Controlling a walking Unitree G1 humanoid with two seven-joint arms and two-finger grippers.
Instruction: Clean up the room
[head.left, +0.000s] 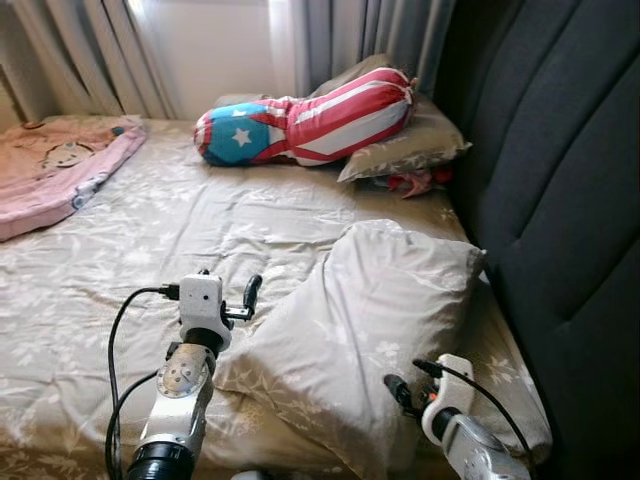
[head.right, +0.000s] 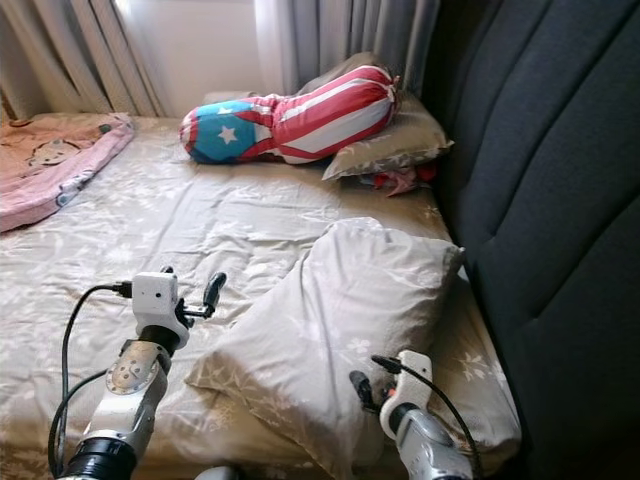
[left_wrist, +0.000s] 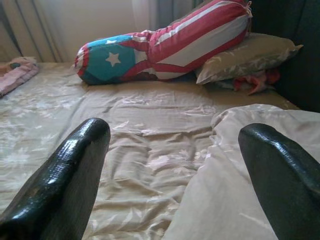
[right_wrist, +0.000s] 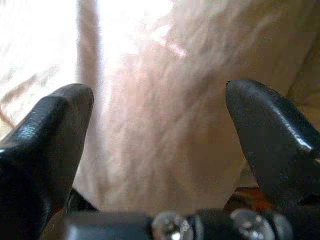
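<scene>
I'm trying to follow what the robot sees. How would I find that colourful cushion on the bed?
Start at the dark headboard on the right and follow it to the bed's far end by the curtains. The bolster lies there, leaning on a beige pillow. Unlike the beige bedding, it has red and white stripes and a blue end with a white star.

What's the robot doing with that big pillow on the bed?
The robot is at the bed, working on the big beige pillow that lies askew beside the dark headboard. Its right gripper has open jaws with the pillow's fabric between them, not yet clamped. Its left gripper hovers open by the pillow's other edge. A striped star bolster rests on another pillow farther up, and a pink blanket lies at the far side.
</scene>
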